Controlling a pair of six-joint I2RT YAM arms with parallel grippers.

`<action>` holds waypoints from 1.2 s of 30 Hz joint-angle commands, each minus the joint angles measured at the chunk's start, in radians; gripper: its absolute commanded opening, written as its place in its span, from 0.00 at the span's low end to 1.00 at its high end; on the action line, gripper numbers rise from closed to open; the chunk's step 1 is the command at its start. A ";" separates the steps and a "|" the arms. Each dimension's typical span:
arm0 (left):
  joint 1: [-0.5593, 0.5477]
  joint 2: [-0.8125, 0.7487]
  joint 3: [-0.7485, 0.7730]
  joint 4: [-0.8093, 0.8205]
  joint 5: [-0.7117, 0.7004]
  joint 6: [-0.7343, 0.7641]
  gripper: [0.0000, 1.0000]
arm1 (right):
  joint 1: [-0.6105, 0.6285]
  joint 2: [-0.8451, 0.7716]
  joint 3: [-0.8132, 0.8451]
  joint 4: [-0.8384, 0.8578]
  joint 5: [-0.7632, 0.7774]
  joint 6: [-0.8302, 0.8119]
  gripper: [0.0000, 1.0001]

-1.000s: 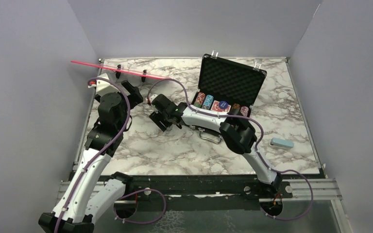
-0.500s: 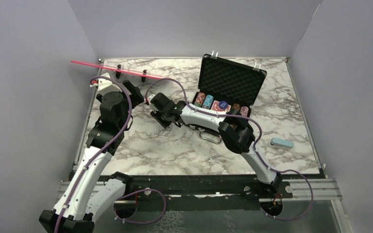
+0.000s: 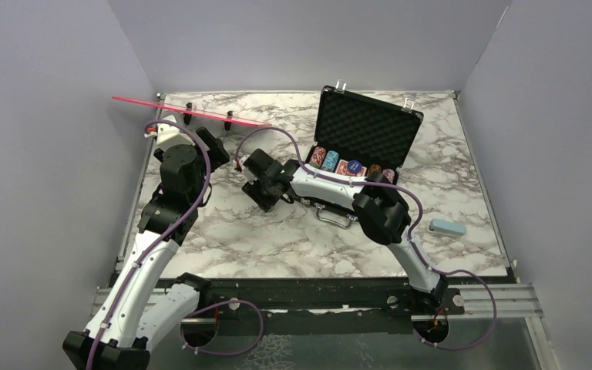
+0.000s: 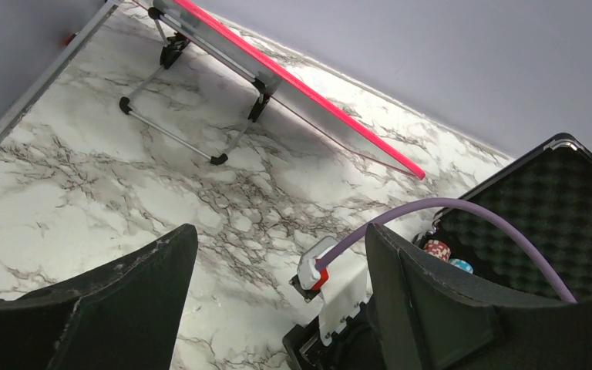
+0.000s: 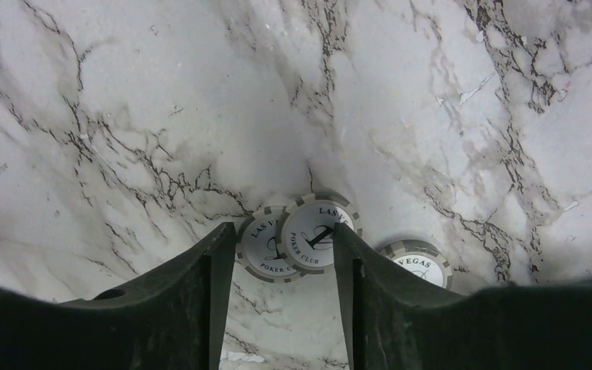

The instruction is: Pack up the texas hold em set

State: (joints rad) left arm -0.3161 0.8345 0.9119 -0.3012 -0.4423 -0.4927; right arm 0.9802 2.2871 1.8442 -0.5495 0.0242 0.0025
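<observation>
The black case (image 3: 366, 127) of the texas hold em set stands open at the back, foam lid up, with rows of coloured chips (image 3: 351, 166) inside. It shows at the right edge of the left wrist view (image 4: 539, 216). Left of it, my right gripper (image 3: 262, 191) points down at the table. Its tips (image 5: 284, 229) straddle two overlapping white-and-grey chips (image 5: 316, 231) lying flat, and the jaws stand partly apart, close against the chips' edges. A third chip (image 5: 420, 262) lies just outside the right finger. My left gripper (image 4: 279, 231) hovers wide open and empty, above and left of the right gripper.
A pink strip on wire legs (image 3: 193, 112) stands at the back left, also in the left wrist view (image 4: 293, 81). A small light-blue block (image 3: 447, 227) lies at the right. Grey walls close in the marble table (image 3: 277, 239) on three sides.
The right gripper has shifted and turned slightly over the table left of the case. The left arm has barely moved.
</observation>
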 commanded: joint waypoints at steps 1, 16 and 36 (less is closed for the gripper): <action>0.003 -0.008 -0.004 0.014 0.006 0.000 0.83 | -0.001 -0.019 0.016 -0.032 0.023 0.023 0.57; 0.004 -0.008 -0.007 0.010 0.003 0.003 0.83 | -0.002 -0.008 0.007 0.019 0.026 -0.030 0.77; 0.005 -0.008 -0.013 0.012 0.003 0.007 0.83 | -0.026 0.058 0.046 -0.132 -0.066 -0.042 0.63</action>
State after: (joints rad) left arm -0.3153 0.8345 0.9066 -0.3012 -0.4423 -0.4892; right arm 0.9600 2.3062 1.8709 -0.5999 -0.0216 -0.0357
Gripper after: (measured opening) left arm 0.826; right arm 0.695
